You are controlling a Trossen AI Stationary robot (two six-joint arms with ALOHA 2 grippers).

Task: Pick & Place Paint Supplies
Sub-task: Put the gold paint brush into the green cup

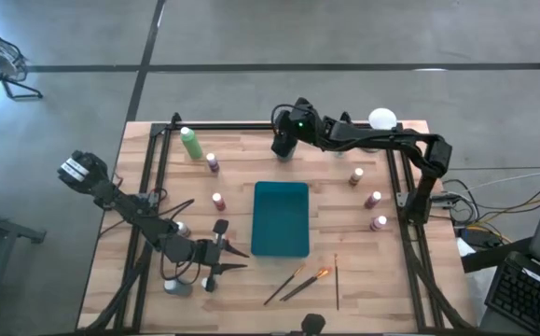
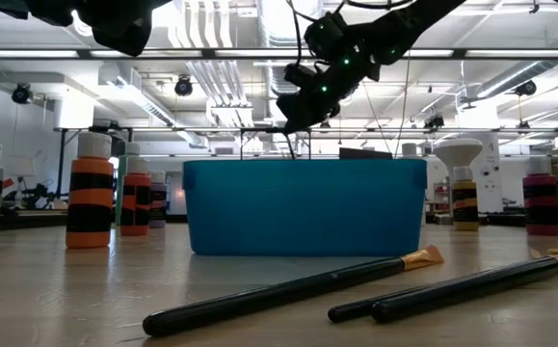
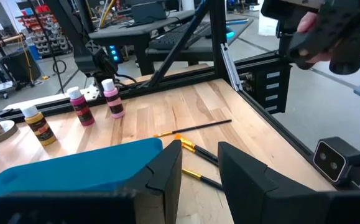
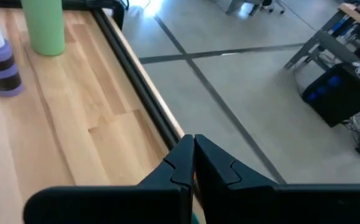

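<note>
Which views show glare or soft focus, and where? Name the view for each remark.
High view: bright glare in the floor's far left corner; table evenly lit. Low view: ceiling strip lights flare; the brushes nearest the lens are soft, and the teal tray is sharper. Left wrist view: near fingers blurred. Right wrist view: green bottle soft.

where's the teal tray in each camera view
High view: teal tray lies flat mid-table.
Low view: its wall fills the picture's centre.
Left wrist view: a corner shows just beyond the left pincer, lower left.
Right wrist view: not clearly in it.
Shared landmark: the brushes beside the tray, also low and left wrist.
</note>
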